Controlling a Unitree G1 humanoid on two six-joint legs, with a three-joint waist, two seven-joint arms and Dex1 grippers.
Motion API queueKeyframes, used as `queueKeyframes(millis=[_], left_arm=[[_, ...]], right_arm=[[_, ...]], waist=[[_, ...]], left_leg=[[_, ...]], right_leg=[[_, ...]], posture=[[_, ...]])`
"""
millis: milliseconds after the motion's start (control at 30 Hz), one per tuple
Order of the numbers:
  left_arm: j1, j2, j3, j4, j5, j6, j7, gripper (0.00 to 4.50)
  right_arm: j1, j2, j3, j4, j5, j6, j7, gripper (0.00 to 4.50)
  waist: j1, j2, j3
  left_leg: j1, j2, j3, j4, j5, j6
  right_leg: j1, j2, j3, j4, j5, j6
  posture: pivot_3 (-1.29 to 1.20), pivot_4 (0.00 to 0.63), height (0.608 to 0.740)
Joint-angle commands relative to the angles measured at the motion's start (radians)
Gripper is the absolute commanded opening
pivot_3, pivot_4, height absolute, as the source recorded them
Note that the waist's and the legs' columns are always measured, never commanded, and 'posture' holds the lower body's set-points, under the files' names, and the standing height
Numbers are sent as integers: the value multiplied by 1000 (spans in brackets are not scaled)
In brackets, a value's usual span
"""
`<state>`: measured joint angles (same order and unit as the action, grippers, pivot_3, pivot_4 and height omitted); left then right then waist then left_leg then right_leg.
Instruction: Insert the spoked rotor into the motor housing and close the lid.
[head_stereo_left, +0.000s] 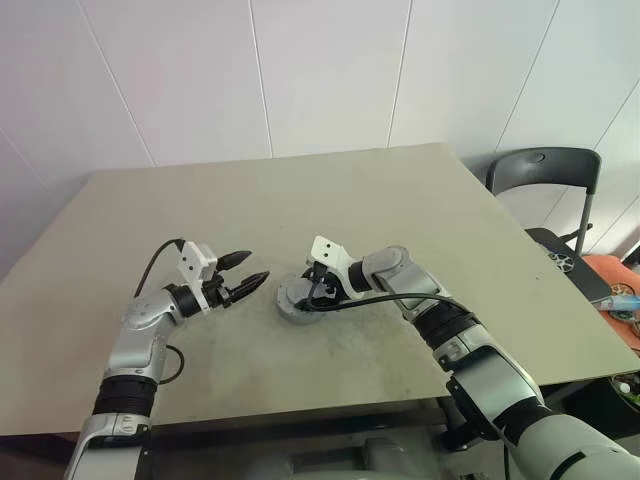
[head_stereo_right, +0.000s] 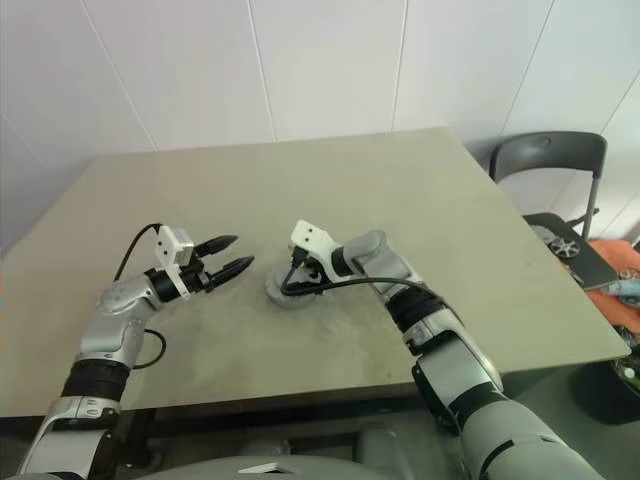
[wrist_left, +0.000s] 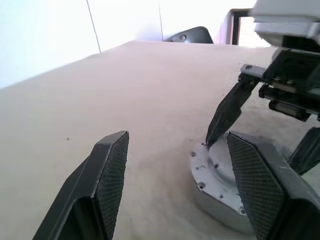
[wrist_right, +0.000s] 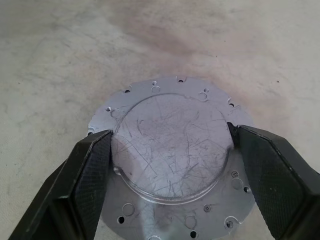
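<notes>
We see the motor housing (wrist_right: 172, 160) on the table (head_stereo_left: 330, 190), center of the head views, as a round silvery disc w/ scratched raised middle and holed flange. Right gripper (wrist_right: 172, 150) comes in from center-right; its two fingers (wrist_right: 87, 175) sit against opposite sides of the raised middle, clamped on it. Left gripper (head_stereo_left: 245, 275), left of center, hangs just beside the housing w/ jaws apart, nothing between them. A chair (head_stereo_left: 545, 175) stands upper right.
</notes>
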<state>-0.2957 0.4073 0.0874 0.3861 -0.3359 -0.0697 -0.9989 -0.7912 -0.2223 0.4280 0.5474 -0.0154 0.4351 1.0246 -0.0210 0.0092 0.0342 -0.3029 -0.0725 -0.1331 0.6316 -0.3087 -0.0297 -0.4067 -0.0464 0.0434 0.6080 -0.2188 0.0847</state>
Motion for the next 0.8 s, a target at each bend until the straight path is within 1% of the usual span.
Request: queueKeyframes(millis=[33,67,233,267,467,633,800], left_arm=[[-30,-10,-32,-42,12,14,7,2340],[-35,-12,-43,-50,22,25,16,2044],[-54,-35,-72,-113,15,90,51,314],[-55,-42,-75,-130,11,104,59,39],[-52,-71,-109,-191,26,169,97,39],[-38,-55,-120,-240,14,242,96,39],[-42,-46,-111,-239,39,254,139,39]], right_arm=[[20,-34,29,68,-71,28,-43,3658],[20,-34,28,68,-71,28,-44,3658],[16,-36,25,70,-73,27,-48,3658],[15,-36,25,71,-73,25,-49,3658],[9,-29,23,80,-73,19,-56,3658],[12,-30,24,80,-74,17,-58,3658],[12,-27,18,88,-74,17,-70,3658]], waist=[[1,-5,0],[2,-6,0],[4,-5,1],[4,-5,1],[4,-5,1],[3,-6,2],[3,-5,2]], left_leg=[[-1,0,-1,0,0,0],[-2,0,-2,0,0,0],[-1,0,-2,1,0,0],[-1,0,-2,1,0,0],[-1,0,-2,1,0,0],[-1,0,-2,1,0,0],[-1,0,-2,1,0,0]], right_leg=[[-2,1,0,0,0,1],[-2,1,0,0,2,3],[-1,1,0,1,1,0],[0,1,0,1,1,0],[0,1,0,1,1,0],[0,1,0,1,1,0],[0,1,0,1,0,0]], posture=[[0,0,740],[0,0,740],[0,0,740],[0,0,740],[0,0,740],[0,0,740],[0,0,740]])
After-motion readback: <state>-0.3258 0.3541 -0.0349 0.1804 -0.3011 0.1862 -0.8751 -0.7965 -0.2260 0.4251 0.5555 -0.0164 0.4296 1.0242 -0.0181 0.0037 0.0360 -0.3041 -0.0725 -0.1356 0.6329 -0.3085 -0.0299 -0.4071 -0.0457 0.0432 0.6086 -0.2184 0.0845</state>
